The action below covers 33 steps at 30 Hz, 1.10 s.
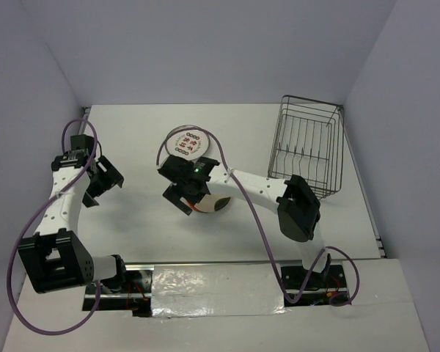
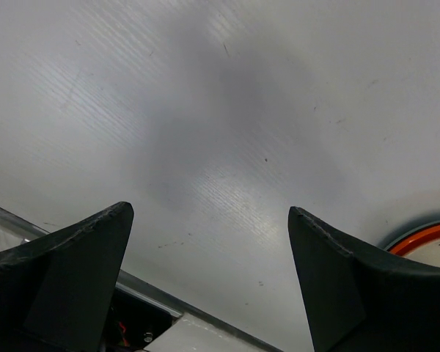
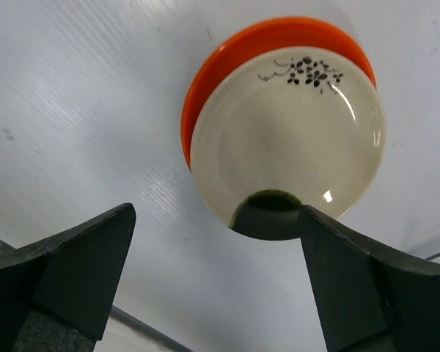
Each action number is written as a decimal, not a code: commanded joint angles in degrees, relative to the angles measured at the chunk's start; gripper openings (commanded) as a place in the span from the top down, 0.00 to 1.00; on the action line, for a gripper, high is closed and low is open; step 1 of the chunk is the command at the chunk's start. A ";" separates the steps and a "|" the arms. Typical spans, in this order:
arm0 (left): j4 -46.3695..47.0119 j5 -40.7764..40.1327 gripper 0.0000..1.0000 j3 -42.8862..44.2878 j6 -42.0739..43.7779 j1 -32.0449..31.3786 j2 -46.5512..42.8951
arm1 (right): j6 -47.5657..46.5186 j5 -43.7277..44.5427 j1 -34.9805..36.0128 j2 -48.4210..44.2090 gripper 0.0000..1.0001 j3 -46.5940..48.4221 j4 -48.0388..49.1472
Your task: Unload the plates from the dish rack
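The black wire dish rack (image 1: pixel 308 147) stands at the back right; I see no plates in it. A white plate with red marks (image 1: pixel 187 143) lies on a small stack mid-table. A cream plate with a dark spot (image 3: pixel 286 139) lies on an orange plate (image 3: pixel 205 88), just ahead of my right gripper (image 3: pixel 216 279). The right gripper is open and empty. In the top view it (image 1: pixel 182 192) hovers beside the cream plate (image 1: pixel 214 204). My left gripper (image 2: pixel 209 271) is open and empty over bare table, also seen from the top (image 1: pixel 101 183).
An orange plate edge (image 2: pixel 425 238) shows at the lower right of the left wrist view. The table's near edge strip (image 2: pixel 161 293) runs just below the left fingers. Grey walls close in the table on the left, back and right.
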 commanded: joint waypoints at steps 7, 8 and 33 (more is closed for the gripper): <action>4.14 7.32 0.00 -0.54 7.40 0.01 2.00 | 10.02 -1.77 -3.64 -8.88 0.00 7.43 -0.09; 4.75 8.10 0.01 -0.37 8.02 -1.38 1.92 | 11.17 -2.39 -4.79 -10.38 0.00 5.94 0.70; 0.37 2.49 0.00 8.43 9.08 -14.84 0.77 | 37.20 -8.45 -17.64 -16.02 0.28 -32.40 23.89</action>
